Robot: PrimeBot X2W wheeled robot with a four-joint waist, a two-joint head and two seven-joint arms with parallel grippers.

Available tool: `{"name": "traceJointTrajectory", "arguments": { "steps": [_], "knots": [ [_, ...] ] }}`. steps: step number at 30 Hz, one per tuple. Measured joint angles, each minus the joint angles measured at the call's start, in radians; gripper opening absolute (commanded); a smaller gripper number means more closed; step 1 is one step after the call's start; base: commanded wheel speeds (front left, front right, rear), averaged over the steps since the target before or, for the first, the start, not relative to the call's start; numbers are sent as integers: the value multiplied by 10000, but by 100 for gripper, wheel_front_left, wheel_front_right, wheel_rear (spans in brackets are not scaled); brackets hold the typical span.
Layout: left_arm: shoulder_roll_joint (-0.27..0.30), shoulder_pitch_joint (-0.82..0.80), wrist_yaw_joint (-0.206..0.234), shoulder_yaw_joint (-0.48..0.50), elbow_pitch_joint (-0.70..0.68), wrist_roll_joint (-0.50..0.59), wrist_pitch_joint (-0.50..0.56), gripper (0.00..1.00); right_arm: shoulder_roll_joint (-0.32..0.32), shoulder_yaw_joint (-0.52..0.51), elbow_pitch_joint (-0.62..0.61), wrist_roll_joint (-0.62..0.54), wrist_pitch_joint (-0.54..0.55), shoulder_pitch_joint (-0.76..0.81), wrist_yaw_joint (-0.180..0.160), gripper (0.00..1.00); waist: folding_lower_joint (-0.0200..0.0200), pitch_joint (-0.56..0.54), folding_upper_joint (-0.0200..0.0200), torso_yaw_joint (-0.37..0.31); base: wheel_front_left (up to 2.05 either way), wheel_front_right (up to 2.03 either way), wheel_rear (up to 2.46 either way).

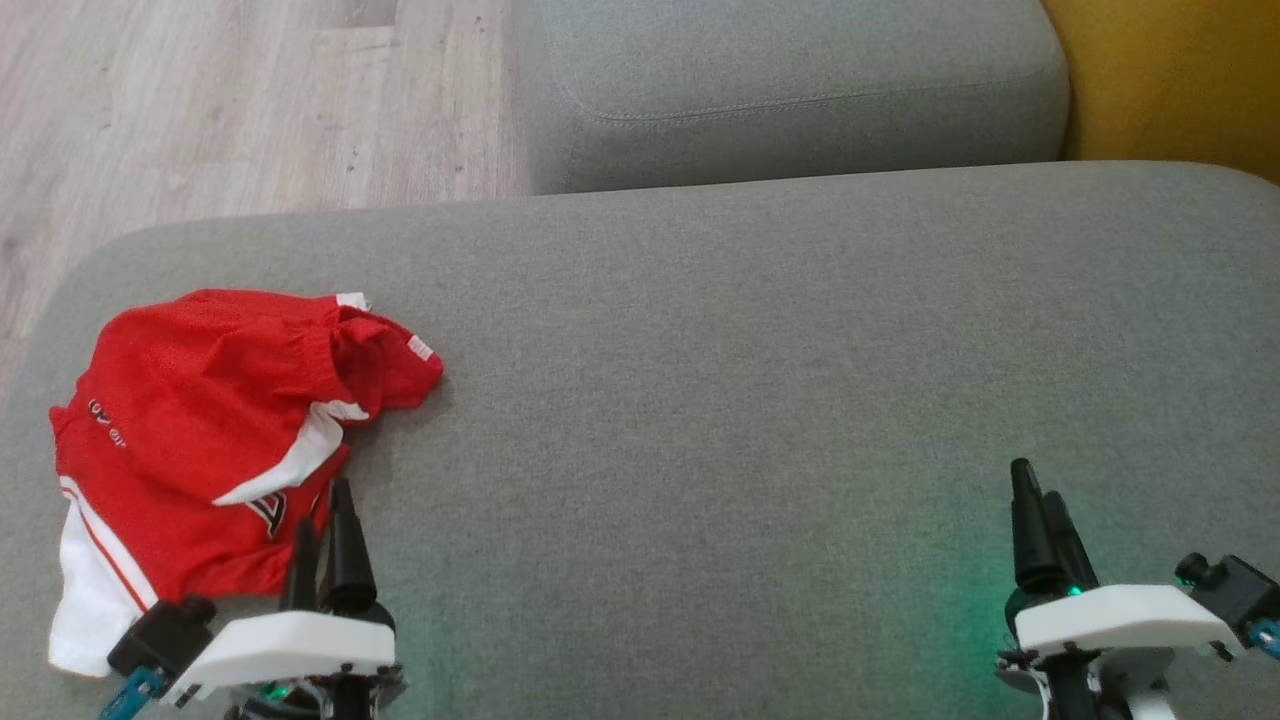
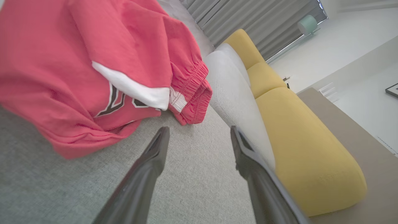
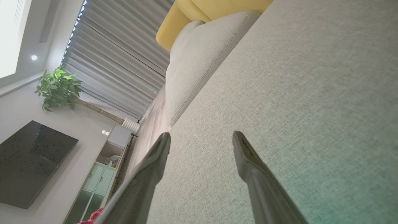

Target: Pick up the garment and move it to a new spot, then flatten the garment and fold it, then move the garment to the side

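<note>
- The garment (image 1: 200,400), red shorts with white trim and dark lettering, lies crumpled on the left part of the grey cushion (image 1: 750,330), close to its left edge.
- In the head view its long axis runs diagonally: the white-edged leg hem lies near and left, and the gathered elastic waistband points far and right. One layer is folded over another.
- The left gripper (image 1: 325,510) is just beside the garment's near edge. In the left wrist view its fingers are spread wide over the cushion and hold nothing.
- The right gripper (image 1: 1035,490) is well apart, at the cushion's near right. Its fingers are also spread and empty.
- Beyond the cushion stands a second grey seat (image 1: 800,90), with a yellow sofa (image 1: 1170,70) to its right and a wooden floor (image 1: 200,100) to its left.
- The right wrist view shows a television (image 3: 31,161), a plant (image 3: 56,90) and grey curtains (image 3: 124,62).
</note>
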Motion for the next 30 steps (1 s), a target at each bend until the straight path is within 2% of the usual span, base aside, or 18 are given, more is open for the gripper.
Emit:
{"name": "traceJointTrajectory", "arguments": {
  "steps": [12, 25, 30],
  "knots": [
    [4, 1, 314, -332, -13, 1321, -355, 100, -4, 326, -58, -1377, -359, 0, 0, 100, 0, -29, 0, 47, 0, 0, 0],
    [10, 1, 422, -671, -174, 2729, -740, 100, -13, 602, -178, -2913, -746, -35, 2, 100, 0, -62, 0, 95, 0, 0, 0],
    [12, 0, 744, -752, -265, 3390, -880, 100, -15, 721, -226, -3509, -886, -35, 2, 100, 0, -65, 0, 106, 0, 0, 0]
  ]
}}
